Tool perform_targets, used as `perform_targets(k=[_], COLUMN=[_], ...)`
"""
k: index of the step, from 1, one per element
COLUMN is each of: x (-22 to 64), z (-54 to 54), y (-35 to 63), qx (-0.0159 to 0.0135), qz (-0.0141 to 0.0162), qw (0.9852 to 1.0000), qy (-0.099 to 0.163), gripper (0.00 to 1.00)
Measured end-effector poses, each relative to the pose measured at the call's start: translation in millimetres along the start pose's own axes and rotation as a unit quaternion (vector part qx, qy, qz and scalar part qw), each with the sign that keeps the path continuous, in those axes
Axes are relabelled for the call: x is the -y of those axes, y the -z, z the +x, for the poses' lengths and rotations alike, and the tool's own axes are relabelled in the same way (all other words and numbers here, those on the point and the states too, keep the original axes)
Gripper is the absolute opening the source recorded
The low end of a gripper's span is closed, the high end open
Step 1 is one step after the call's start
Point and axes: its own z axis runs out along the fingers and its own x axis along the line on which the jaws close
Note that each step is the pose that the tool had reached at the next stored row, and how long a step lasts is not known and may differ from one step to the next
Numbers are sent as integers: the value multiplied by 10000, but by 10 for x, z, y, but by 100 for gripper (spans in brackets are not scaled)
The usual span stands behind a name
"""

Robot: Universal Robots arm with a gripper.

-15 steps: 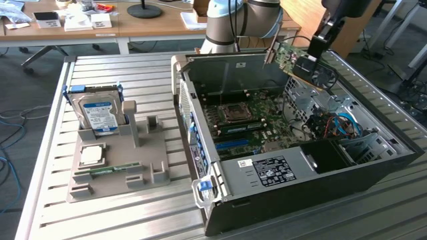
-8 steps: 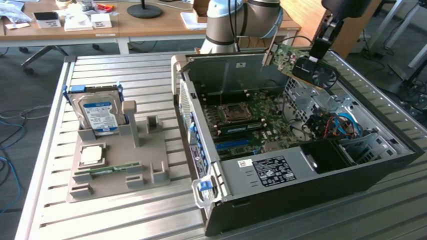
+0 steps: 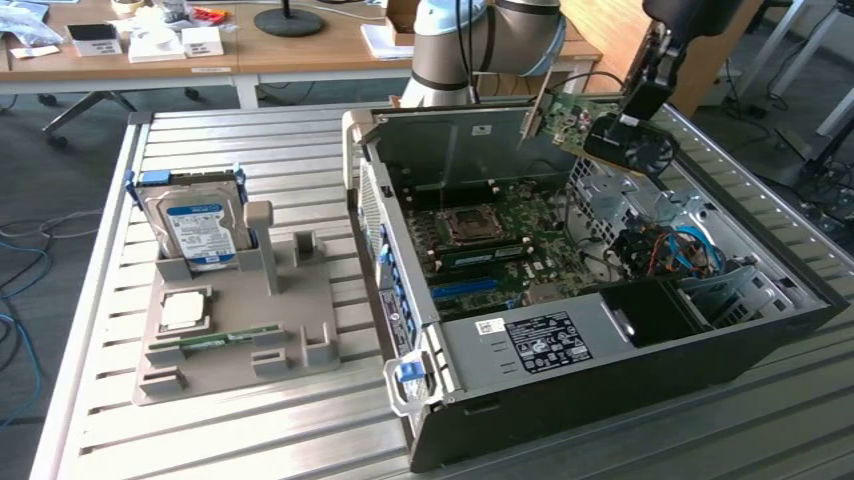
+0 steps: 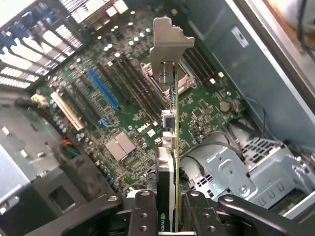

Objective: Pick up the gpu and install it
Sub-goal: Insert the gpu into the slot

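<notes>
Green circuit board, seen edge-on in the wrist view, marks the gpu (image 4: pixel 175 147), which is clamped between the two black fingers (image 4: pixel 145 216) of the gripper (image 4: pixel 172 222); the jaws are closed on the card near its black cooler. The pale metal end bracket (image 4: pixel 167 44) is pointed away from the wrist, and the card is held in the air over the motherboard (image 4: pixel 133 113), clear of the blue expansion slot (image 4: pixel 103 88) and not seated in any slot.

From the exterior view, the gpu (image 3: pixel 574 115) is seen raised and tilted above the far corner of the open computer case (image 3: pixel 747 340), with the gripper (image 3: pixel 621 125) gripping it from the exterior view's right. The CPU socket (image 3: pixel 470 226) is exposed on the board below.

Well apart, toward the exterior view's left, a grey fixture (image 3: pixel 300 300) is laid on the slatted metal table (image 3: pixel 267 430). A hard drive with a blue label (image 3: pixel 198 228) is stood upright in it, and a processor (image 3: pixel 187 310) and a narrow memory stick (image 3: pixel 227 338) are laid flat in their recesses.
</notes>
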Motion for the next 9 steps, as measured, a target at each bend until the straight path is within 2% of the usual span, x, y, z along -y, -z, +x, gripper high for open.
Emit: perform_targets(k=[4, 9], x=[0, 0], z=[0, 0], y=[-2, -7], qx=[-16, -36], qz=[-5, -12], qw=[9994, 9967], qy=[360, 811], gripper=[27, 27])
